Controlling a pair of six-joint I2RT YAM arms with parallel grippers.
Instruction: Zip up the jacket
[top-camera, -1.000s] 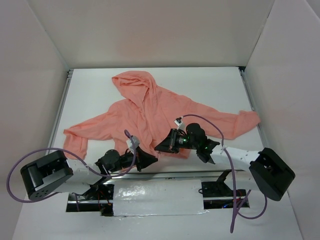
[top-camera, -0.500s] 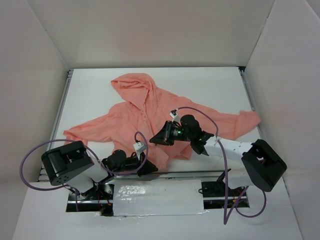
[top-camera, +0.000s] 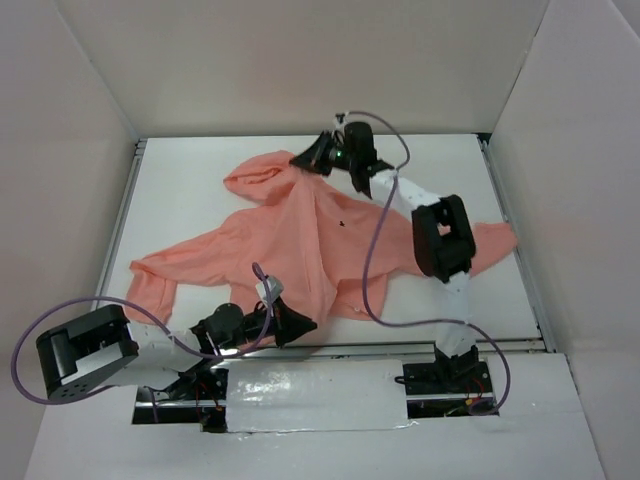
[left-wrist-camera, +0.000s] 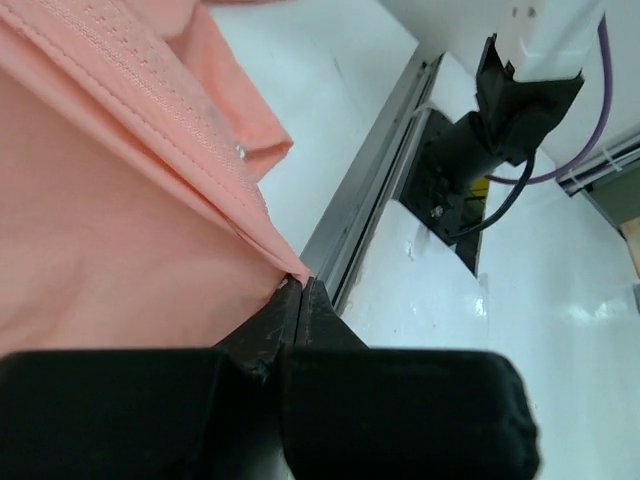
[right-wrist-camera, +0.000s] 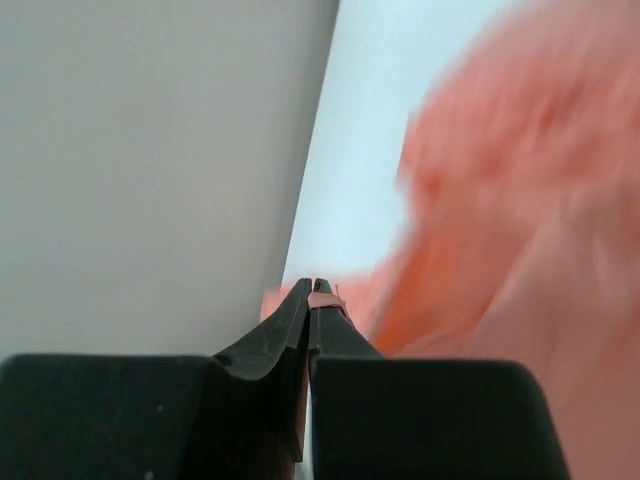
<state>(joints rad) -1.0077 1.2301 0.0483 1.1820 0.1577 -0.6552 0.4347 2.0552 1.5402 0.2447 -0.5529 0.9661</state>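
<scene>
We see the jacket (top-camera: 300, 240) spread flat on the table (top-camera: 180, 190). Its hood points to the far wall, its sleeves run out to either side, and its hem lies along the near edge.

The left gripper (top-camera: 300, 322) sits at that hem. In its wrist view the fingers (left-wrist-camera: 262, 335) are pressed together on the bottom corner of a front panel, just beside the metal rail (left-wrist-camera: 370, 200) at the table's edge. The right gripper (top-camera: 308, 160) is stretched out to the far end, at the collar beside the hood. Its wrist view is blurred, but the jaws are closed on a small pink scrap, which we take to be the zipper pull or the fabric edge there, though we cannot tell which.

The relation that matters is the front opening. Its long axis runs almost straight away from the arm bases, from the left gripper's pinch at the near end to the right gripper's pinch at the far end. The cloth between them looks drawn into a line. The right arm is therefore the nearer one for any last travel toward the collar, while the left anchors the bottom. We judge the zipping to be near its end, although the top view is too coarse to show whether the teeth are joined.
</scene>
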